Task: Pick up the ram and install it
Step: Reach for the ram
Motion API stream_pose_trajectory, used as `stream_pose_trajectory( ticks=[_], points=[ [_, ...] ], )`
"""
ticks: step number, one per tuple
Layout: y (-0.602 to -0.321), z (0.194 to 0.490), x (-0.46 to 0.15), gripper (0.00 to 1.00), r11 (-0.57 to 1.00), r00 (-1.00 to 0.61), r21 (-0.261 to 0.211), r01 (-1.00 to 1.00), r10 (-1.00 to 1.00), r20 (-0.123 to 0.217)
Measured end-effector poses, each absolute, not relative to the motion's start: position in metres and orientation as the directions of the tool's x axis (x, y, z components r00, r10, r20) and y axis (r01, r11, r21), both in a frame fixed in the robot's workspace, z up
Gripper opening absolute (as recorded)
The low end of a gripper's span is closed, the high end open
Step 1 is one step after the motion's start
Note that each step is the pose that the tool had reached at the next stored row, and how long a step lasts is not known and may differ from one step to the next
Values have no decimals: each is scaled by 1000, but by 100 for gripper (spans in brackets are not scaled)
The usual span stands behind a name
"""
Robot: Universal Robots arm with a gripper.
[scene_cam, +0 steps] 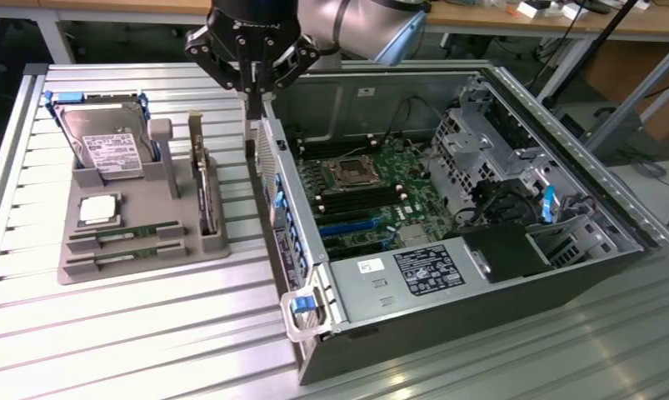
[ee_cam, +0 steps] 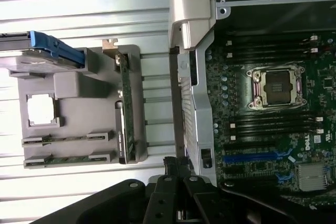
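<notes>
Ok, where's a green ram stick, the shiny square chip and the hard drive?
Thin green ram stick (ee_cam: 65, 139): wrist view, middle of its long edge.
Square silver CPU chip (scene_cam: 98, 210): exterior view, centre of its top.
Silver hard drive with blue rails (scene_cam: 110, 148): exterior view, white label.

Case wall (scene_cam: 273, 175) just below end effector (scene_cam: 253, 107)

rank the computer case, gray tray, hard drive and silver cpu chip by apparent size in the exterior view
1. computer case, largest
2. gray tray
3. hard drive
4. silver cpu chip, smallest
No two look alike in size.
</notes>
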State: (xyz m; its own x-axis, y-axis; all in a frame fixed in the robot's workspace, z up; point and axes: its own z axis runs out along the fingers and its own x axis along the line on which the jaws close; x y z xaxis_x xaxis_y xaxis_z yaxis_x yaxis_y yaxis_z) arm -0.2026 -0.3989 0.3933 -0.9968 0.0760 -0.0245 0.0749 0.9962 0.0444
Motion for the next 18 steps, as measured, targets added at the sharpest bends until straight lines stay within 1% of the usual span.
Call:
stream_pose_trajectory(
  ticks=[18],
  points=[
    [-399,393,-233,10,996,-997,44,75,76,-24]
  ],
)
